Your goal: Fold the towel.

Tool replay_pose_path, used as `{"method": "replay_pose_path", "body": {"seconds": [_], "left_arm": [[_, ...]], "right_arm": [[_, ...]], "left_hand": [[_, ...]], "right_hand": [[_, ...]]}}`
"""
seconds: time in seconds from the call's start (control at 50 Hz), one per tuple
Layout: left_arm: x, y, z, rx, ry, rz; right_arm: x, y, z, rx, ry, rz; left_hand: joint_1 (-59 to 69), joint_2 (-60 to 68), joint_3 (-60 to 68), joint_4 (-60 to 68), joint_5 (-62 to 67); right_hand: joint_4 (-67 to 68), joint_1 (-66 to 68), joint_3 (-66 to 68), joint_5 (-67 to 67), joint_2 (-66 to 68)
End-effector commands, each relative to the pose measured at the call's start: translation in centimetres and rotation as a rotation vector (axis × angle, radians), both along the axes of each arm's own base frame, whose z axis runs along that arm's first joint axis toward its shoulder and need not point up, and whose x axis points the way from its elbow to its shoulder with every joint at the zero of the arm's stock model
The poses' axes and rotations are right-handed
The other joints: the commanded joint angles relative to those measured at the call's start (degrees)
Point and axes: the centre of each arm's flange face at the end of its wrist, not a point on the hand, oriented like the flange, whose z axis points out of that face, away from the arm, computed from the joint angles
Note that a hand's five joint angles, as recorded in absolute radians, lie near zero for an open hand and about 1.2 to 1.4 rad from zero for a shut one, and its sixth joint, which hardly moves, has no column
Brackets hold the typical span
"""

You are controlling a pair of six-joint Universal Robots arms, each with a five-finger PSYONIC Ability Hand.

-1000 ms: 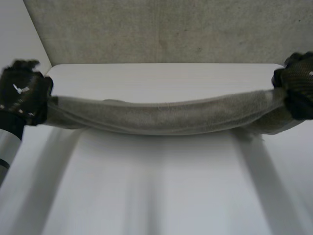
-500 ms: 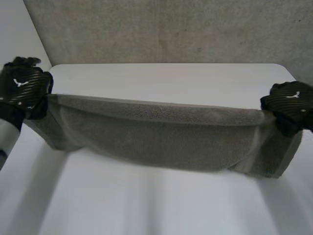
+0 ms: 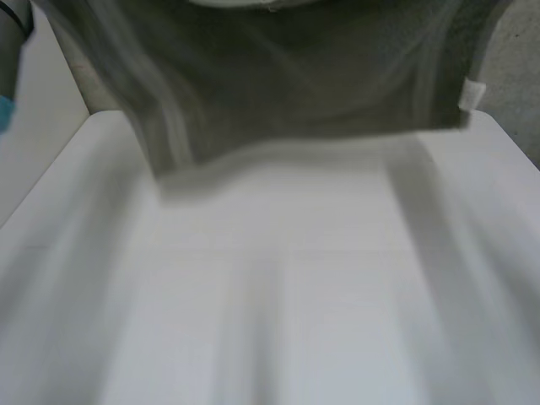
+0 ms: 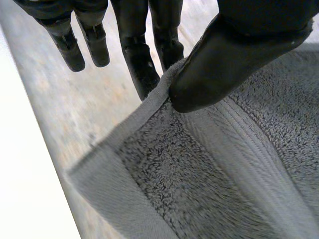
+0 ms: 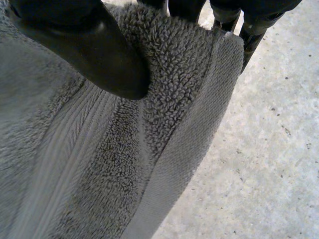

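Left hand [image 4: 234, 55] and right hand [image 5: 84, 45] each clamp thumb against fingers.

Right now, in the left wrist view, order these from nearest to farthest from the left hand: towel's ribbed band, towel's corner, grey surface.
1. Ribbed band, touching the left hand's thumb.
2. Corner, down the hem.
3. Grey surface, beyond the towel.

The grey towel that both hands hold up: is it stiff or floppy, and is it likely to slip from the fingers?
Probably floppy: the towel hangs in waves above the table. Likely not slippery: its looped pile gives the left hand and right hand a rough surface to pinch.
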Motion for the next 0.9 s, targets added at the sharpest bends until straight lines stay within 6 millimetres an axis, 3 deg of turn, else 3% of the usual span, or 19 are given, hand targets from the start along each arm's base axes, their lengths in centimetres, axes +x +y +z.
{"method": "replay_pose_path", "body": {"seconds": [0.02, 0.04, 0.08, 0.1, 0.14, 0.16, 0.2, 0.22, 0.24, 0.26, 0.3, 0.4, 0.52, 0.56, 0.58, 0.62, 0.72, 0.84, 0.9], "left_arm": [[1.6, -0.8, -2.2, 0.065, -0.012, 0.020], [2.4, -1.4, -3.7, 0.102, -0.021, 0.040], [2.9, -1.8, -5.5, 0.137, -0.034, 0.037], [2.9, -1.8, -5.5, 0.137, -0.035, 0.037], [2.7, -1.4, -10.6, 0.244, -0.087, -0.036], [2.7, -1.4, -10.6, 0.244, -0.087, -0.037], [2.4, -0.5, -15.0, 0.334, -0.118, -0.090], [2.4, -0.5, -15.0, 0.334, -0.118, -0.090], [2.3, 0.1, -17.1, 0.374, -0.131, -0.106], [2.3, 0.1, -17.1, 0.375, -0.131, -0.106], [2.4, 1.3, -20.4, 0.423, -0.149, -0.122], [2.7, 3.7, -23.9, 0.486, -0.219, -0.122], [3.0, 7.2, -23.6, 0.469, -0.322, -0.168], [3.7, 7.7, -22.8, 0.447, -0.329, -0.156], [3.7, 7.7, -22.8, 0.447, -0.329, -0.156], [5.2, 8.5, -20.6, 0.385, -0.323, -0.119], [7.1, 9.8, -18.0, 0.316, -0.322, -0.079], [7.8, 10.5, -17.7, 0.311, -0.338, -0.120], [7.7, 10.4, -18.2, 0.327, -0.338, -0.137]], "right_arm": [[0.0, 0.3, -5.2, 0.153, 0.063, 0.015], [0.0, 0.3, -5.2, 0.154, 0.063, 0.015], [0.2, 0.8, -8.9, 0.247, 0.133, 0.041], [0.2, 0.8, -8.9, 0.248, 0.134, 0.041], [-0.1, 1.4, -12.7, 0.352, 0.193, 0.058], [-0.1, 1.4, -12.7, 0.353, 0.194, 0.058], [-0.3, 1.7, -14.3, 0.395, 0.213, 0.064], [-0.3, 2.1, -15.9, 0.440, 0.230, 0.077], [-0.4, 2.6, -17.4, 0.486, 0.246, 0.093], [-0.4, 2.6, -17.4, 0.486, 0.246, 0.093], [-0.4, 3.7, -20.0, 0.556, 0.265, 0.135], [-1.0, 5.3, -23.0, 0.626, 0.309, 0.170], [-1.6, 6.8, -22.6, 0.617, 0.358, 0.154], [-2.1, 8.8, -19.7, 0.565, 0.377, 0.142], [-2.1, 8.8, -19.6, 0.565, 0.377, 0.142], [-3.2, 10.4, -17.1, 0.552, 0.373, 0.108], [-5.2, 11.5, -14.7, 0.550, 0.361, 0.041], [-6.4, 11.1, -14.6, 0.555, 0.417, 0.014], [-6.3, 10.3, -16.0, 0.592, 0.473, 0.035]], "left_hand": [[5.0, 2.6, -3.3, -3.8, 3.5], [5.0, 2.6, -3.3, -3.8, 3.5], [5.0, 2.6, -3.3, -3.8, 3.5], [5.0, 2.6, -3.3, -3.8, 3.5], [5.0, 2.6, -3.3, -3.8, 3.5], [5.0, 2.6, -3.3, -3.8, 3.5], [5.0, 2.6, -3.3, -3.8, 3.5], [5.0, 2.6, -3.3, -3.8, 3.5], [5.0, 2.6, -3.3, -3.8, 3.5], [5.0, 2.6, -3.3, -3.8, 3.5], [5.0, 2.6, -3.3, -3.8, 3.5], [5.0, 2.6, -3.3, -3.8, 3.5], [5.0, 2.6, -3.3, -3.8, 3.5], [5.0, 2.6, -3.3, -3.8, 3.5], [5.0, 2.6, -3.3, -3.8, 3.5], [5.0, 2.6, -3.3, -3.8, 3.5], [5.0, 2.6, -3.3, -3.8, 3.5], [5.0, 2.6, -3.3, -3.8, 3.5], [5.0, 2.6, -3.3, -3.8, 3.5]], "right_hand": [[-4.4, 3.6, -3.0, 2.8, 4.7], [-4.4, 3.6, -3.0, 2.8, 4.7], [-4.4, 3.6, -3.0, 2.8, 4.7], [-4.4, 3.6, -3.0, 2.8, 4.7], [-4.4, 3.6, -3.0, 2.8, 4.7], [-4.4, 3.6, -3.0, 2.8, 4.7], [-4.4, 3.6, -3.0, 2.8, 4.7], [-4.4, 3.6, -3.0, 2.8, 4.7], [-4.4, 3.6, -3.0, 2.8, 4.7], [-4.4, 3.6, -3.0, 2.8, 4.7], [-4.4, 3.6, -3.0, 2.8, 4.7], [-4.4, 3.6, -3.0, 2.8, 4.7], [-4.4, 3.6, -3.0, 2.8, 4.7], [-4.4, 3.6, -3.0, 2.8, 4.7], [-4.4, 3.6, -3.0, 2.8, 4.7], [-4.4, 3.6, -3.0, 2.8, 4.7], [-4.4, 3.6, -3.0, 2.8, 4.7], [-4.4, 3.6, -3.0, 2.8, 4.7], [-4.4, 3.6, -3.0, 2.8, 4.7]]}}
